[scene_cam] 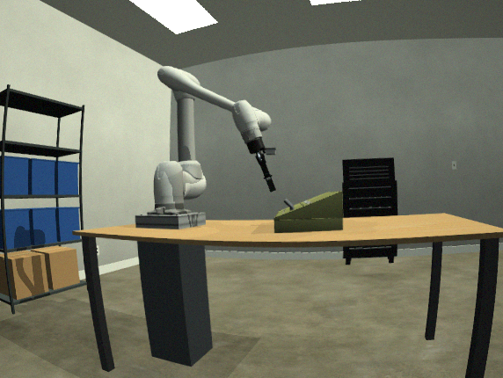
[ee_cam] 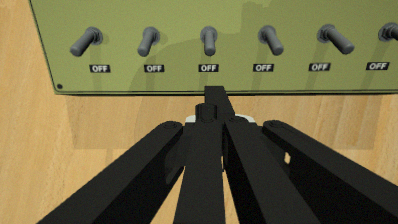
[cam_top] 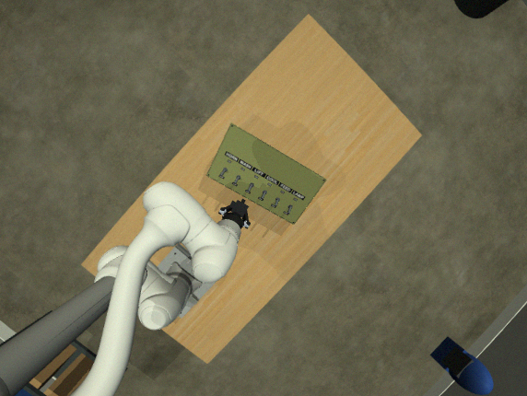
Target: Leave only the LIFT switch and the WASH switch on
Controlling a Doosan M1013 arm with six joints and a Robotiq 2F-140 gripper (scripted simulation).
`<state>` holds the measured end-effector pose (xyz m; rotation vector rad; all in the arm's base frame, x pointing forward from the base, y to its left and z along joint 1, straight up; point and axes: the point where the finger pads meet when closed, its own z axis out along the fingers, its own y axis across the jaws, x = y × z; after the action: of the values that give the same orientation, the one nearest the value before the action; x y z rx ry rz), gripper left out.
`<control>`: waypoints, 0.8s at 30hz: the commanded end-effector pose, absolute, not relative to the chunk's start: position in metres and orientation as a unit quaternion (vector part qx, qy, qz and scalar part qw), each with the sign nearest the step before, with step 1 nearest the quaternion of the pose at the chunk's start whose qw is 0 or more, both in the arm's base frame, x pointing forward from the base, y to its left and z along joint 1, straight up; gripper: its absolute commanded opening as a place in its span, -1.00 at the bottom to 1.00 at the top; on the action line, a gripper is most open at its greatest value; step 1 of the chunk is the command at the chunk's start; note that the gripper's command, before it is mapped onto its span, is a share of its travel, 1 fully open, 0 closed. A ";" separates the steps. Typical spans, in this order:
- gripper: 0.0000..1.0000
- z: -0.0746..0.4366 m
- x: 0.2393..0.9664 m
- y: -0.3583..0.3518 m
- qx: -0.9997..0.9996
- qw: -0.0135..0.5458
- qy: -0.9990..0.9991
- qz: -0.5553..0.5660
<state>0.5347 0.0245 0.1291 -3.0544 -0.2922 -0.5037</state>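
The green sloped console (cam_top: 258, 152) (scene_cam: 317, 217) (ee_cam: 120, 15) lies on the wooden table (cam_top: 322, 92) (scene_cam: 396, 228). Its six toggle switches run HORN (cam_top: 222, 173) (ee_cam: 86, 41), WASH (cam_top: 237, 180) (ee_cam: 149, 41), LIFT (cam_top: 250, 187) (ee_cam: 209, 40), COOL (cam_top: 263, 194) (ee_cam: 270, 40), FEED (cam_top: 276, 202) (ee_cam: 336, 39), LAMP (cam_top: 287, 210) (ee_cam: 390, 31). All levers lean toward their OFF labels. My gripper (cam_top: 236, 211) (scene_cam: 271, 188) (ee_cam: 213, 100) is shut and empty. It hangs in the air just before the console's front edge, in line with the LIFT switch, touching nothing.
The robot's base (scene_cam: 171, 218) is mounted at the table's left end. A black cabinet (scene_cam: 369, 185) stands behind the table. A shelf with blue bins (scene_cam: 40, 176) and cardboard boxes (scene_cam: 40, 268) stands at the left wall.
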 end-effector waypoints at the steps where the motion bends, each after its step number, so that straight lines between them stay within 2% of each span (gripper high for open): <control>1: -0.80 0.118 0.539 0.026 -0.982 0.016 -0.094 -0.163; 24: -0.80 0.070 0.556 0.030 -0.982 0.016 -0.094 -0.163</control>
<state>0.5542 0.0296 0.0727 -3.0544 -0.2922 -0.5037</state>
